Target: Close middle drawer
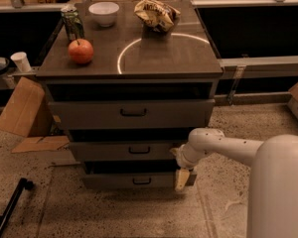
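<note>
Camera view: the gripper (181, 176) sat lower centre-right, at the right end of the middle drawer (124, 150). It was open and held nothing. The drawer's front lay centre frame, its tray lost in shadow. The arm (228, 148) was cut off at the lower right corner. Print on the can (71, 22) and bag (157, 15), top of frame, was illegible.

A white, dark-dotted tubular arm (228, 145) is being shown, its cream tool (181, 178) at the middle drawer (114, 151)'s right end.
</note>
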Motion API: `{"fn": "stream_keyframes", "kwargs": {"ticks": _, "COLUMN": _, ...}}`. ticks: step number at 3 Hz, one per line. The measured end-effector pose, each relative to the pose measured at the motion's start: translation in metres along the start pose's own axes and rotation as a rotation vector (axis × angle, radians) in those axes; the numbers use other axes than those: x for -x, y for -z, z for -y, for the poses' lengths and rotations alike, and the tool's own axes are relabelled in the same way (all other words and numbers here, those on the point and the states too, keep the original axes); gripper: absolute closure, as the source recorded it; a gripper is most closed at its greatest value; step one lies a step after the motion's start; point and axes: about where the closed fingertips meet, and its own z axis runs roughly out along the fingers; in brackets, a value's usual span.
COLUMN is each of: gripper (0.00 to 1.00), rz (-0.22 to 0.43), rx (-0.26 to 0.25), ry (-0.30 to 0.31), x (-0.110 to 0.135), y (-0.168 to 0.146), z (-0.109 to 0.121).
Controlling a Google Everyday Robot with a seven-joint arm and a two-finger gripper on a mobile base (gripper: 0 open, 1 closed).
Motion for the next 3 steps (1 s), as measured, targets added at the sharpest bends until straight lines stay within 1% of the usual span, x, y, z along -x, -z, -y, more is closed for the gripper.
{"fn": "stream_keyframes", "kwargs": {"ticks": 1, "gripper": 0.00, "rz": 0.011, "rx": -0.003, "ry": 0.008, "x": 0.002, "y": 0.002, "z": 0.007}}
{"fn": "stream_keyframes", "kwargs": {"ticks": 2, "gripper": 0.00, "rz": 0.056, "rx": -0.011, "ry": 0.028, "x": 0.001, "y": 0.017, "z": -0.004}}
{"fn": "stream_keyframes", "kwargs": {"ticks": 3, "gripper": 0.00, "rz": 0.139, "rx": 0.035, "ry": 0.065, "x": -0.002, "y": 0.036, "z": -0.035}}
